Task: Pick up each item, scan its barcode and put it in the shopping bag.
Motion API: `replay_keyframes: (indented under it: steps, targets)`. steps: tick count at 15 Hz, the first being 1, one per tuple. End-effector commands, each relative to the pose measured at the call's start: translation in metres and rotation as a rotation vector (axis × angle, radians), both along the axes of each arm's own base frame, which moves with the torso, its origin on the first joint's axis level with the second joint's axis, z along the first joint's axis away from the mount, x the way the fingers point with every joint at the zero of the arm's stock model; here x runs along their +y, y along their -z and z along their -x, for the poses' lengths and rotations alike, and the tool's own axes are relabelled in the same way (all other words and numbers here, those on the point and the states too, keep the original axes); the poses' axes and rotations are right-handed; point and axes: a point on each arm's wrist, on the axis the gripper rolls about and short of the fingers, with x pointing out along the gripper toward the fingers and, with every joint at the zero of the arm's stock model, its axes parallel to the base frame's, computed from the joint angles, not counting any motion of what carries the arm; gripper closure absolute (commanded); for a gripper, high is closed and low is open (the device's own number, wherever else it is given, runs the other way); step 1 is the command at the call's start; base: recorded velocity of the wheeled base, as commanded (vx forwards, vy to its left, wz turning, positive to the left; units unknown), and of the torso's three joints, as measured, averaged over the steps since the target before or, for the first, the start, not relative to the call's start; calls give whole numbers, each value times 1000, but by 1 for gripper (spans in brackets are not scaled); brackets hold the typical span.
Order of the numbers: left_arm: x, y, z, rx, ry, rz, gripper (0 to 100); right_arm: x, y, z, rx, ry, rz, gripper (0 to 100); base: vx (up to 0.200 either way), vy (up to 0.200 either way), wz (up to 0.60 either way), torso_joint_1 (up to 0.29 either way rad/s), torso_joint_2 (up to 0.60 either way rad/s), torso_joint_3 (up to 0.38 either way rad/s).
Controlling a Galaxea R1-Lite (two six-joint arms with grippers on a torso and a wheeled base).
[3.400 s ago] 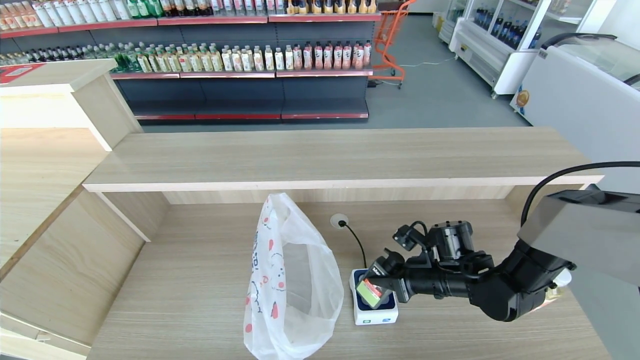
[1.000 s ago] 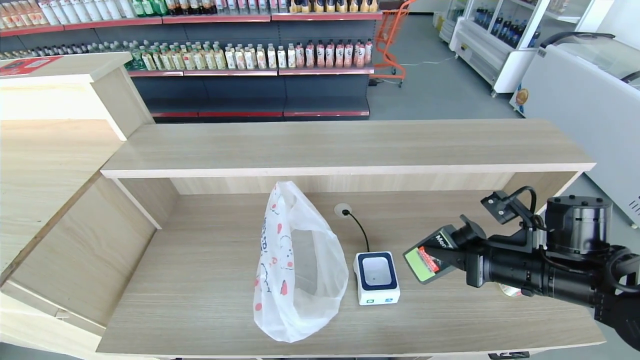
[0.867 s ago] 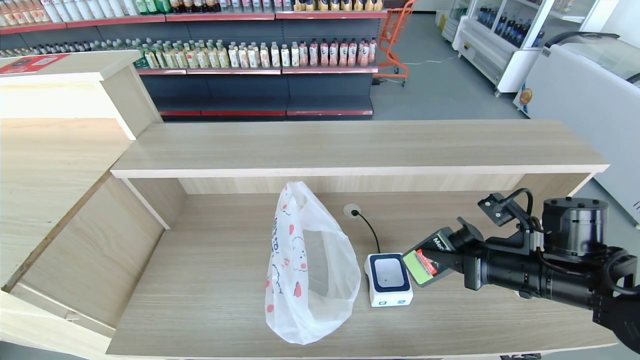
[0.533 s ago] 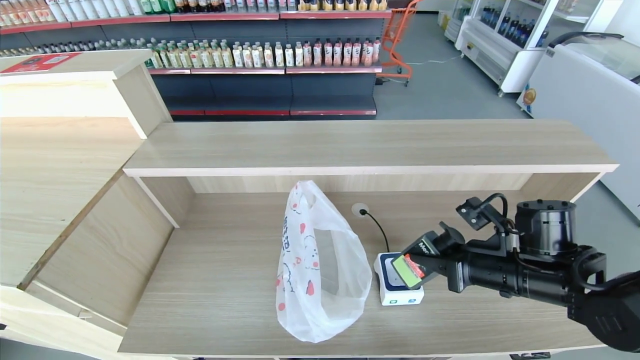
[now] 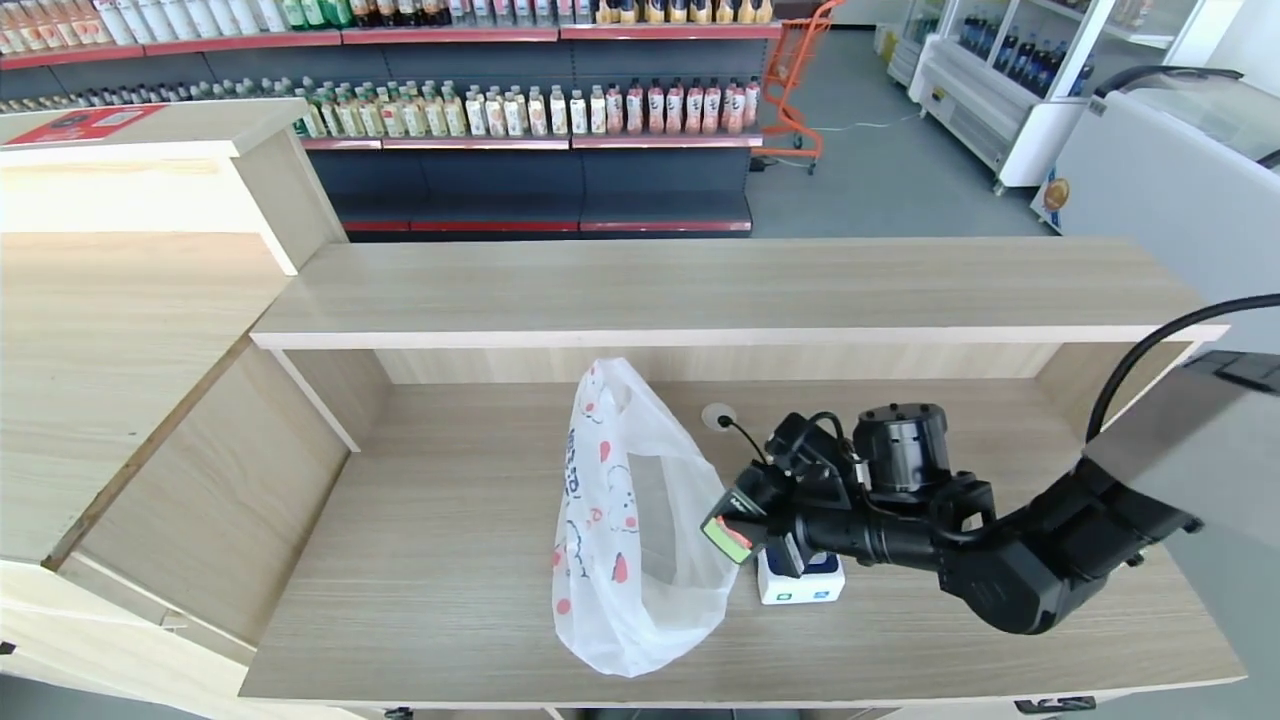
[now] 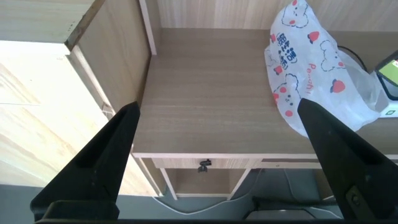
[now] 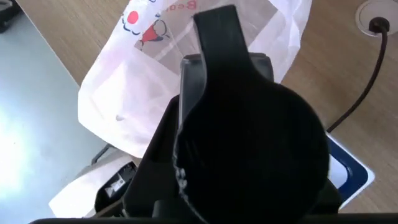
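A small green and red packet [image 5: 729,538] is held in my right gripper [image 5: 736,522], which is shut on it. The packet hangs well above the counter, against the right side of the white shopping bag [image 5: 635,520] with red prints. The bag stands upright with its mouth open. To the right of the packet sits the white barcode scanner [image 5: 800,582], partly covered by my right arm. In the left wrist view my left gripper [image 6: 217,107] is open with nothing in it, off the counter's front edge, with the shopping bag [image 6: 311,62] beyond. The right wrist view looks down on the bag [image 7: 161,74] and scanner [image 7: 354,174].
The wooden counter [image 5: 450,560] has a raised ledge [image 5: 700,290] behind and side walls at left and right. A black cable [image 5: 742,438] runs from a round port [image 5: 716,414] to the scanner. Shelves of bottles [image 5: 520,110] and freezers stand far behind.
My right arm has swung left with the packet, from over the scanner to the right side of the bag. The head camera has shifted a little.
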Motion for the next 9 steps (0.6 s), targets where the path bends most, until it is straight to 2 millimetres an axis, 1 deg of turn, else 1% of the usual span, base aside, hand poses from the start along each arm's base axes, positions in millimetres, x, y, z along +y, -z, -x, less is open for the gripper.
replay_keyframes:
  steps: [1,2,3,4,7,9]
  targets:
    - [0,0,0,-1,-1,0,0,37,31,-16,-24,-93,52,100,0,0,0,0,0,0]
    - [0,0,0,-1,-1,0,0,47,38,-17,-42,-123,65,100,0,0,0,0,0,0]
    - [0,0,0,-1,-1,0,0,53,45,-19,-64,-147,87,100,0,0,0,0,0,0]
    - [0,0,0,-1,-1,0,0,57,56,-21,-95,-183,133,100,0,0,0,0,0,0]
    - [0,0,0,-1,-1,0,0,61,72,-20,-96,-215,173,100,0,0,0,0,0,0]
    - [0,0,0,-1,-1,0,0,62,74,-22,-101,-219,176,100,0,0,0,0,0,0]
